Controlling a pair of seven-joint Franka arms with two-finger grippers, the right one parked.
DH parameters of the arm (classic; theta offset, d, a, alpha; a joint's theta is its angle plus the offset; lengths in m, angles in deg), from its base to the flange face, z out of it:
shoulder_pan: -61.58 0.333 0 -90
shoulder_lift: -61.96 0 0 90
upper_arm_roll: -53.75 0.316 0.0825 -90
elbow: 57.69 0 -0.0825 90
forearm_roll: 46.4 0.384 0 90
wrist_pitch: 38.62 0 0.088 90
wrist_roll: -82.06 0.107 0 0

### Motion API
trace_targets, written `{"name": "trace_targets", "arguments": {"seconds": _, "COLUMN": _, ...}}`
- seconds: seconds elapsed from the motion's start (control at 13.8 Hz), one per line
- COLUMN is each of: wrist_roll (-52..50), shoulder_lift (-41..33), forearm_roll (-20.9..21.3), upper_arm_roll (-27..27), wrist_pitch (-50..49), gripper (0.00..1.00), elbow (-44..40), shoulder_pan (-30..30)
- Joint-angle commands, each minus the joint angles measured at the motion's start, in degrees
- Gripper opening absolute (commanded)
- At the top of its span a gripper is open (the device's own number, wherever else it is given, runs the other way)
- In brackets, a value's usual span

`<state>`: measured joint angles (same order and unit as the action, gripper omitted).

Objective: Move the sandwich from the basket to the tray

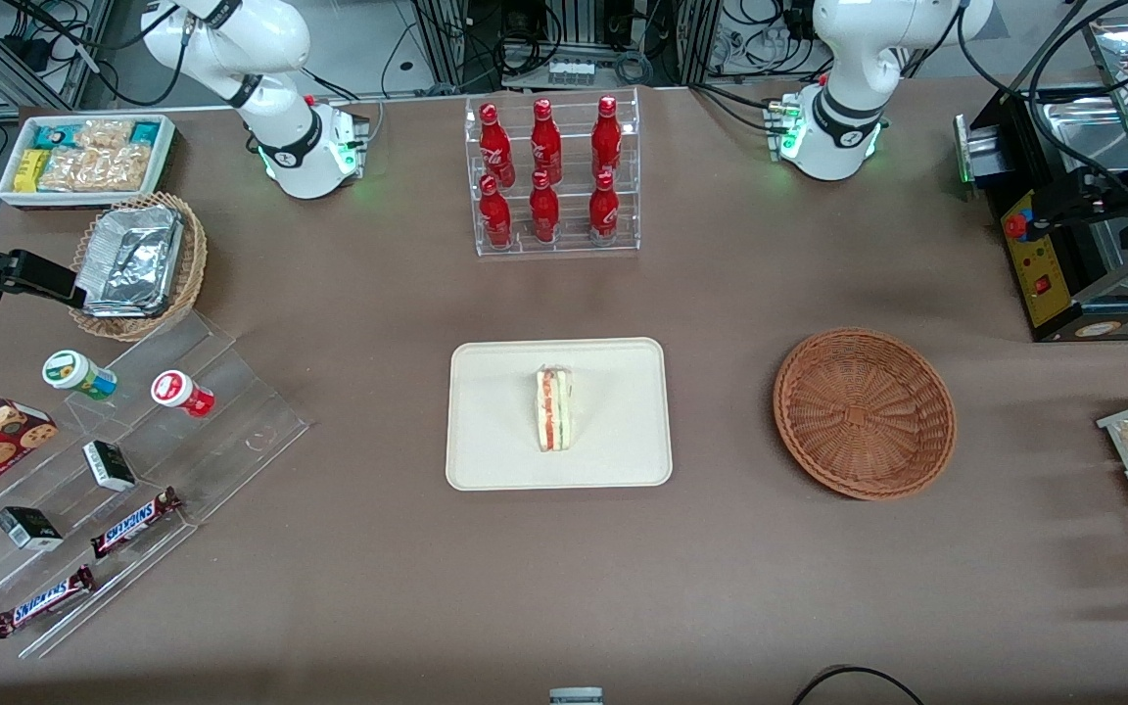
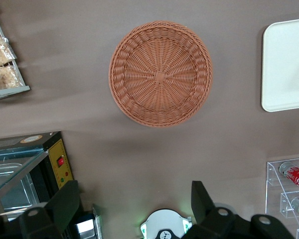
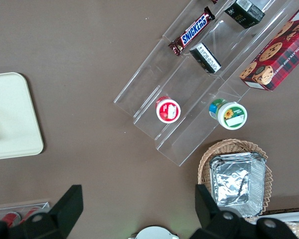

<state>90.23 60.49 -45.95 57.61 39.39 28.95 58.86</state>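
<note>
Although the sandwich [image 1: 554, 408] already stands on its edge at the middle of the cream tray [image 1: 486, 460], centre of the front frame, it could tip if the tray were bumped. At right centre, the reddish-brown wicker basket [image 1: 865, 412] is empty. High above it, the left gripper [image 2: 134, 206] hangs spread wide, holding nothing.

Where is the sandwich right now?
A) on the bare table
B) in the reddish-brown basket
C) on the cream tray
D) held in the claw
C: the sandwich lies on the tray; the basket is empty, and the open claw high above the basket holds nothing.
</note>
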Motion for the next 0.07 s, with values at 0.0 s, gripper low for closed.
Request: {"name": "trace_targets", "arguments": {"seconds": 0.0, "wrist_roll": 0.45, "shoulder_lift": -0.64, "forearm_roll": -0.10, "upper_arm_roll": -2.89, "wrist_pitch": -0.85, "gripper": 1.00, "elbow": 0.56, "shoulder_pan": 2.36}}
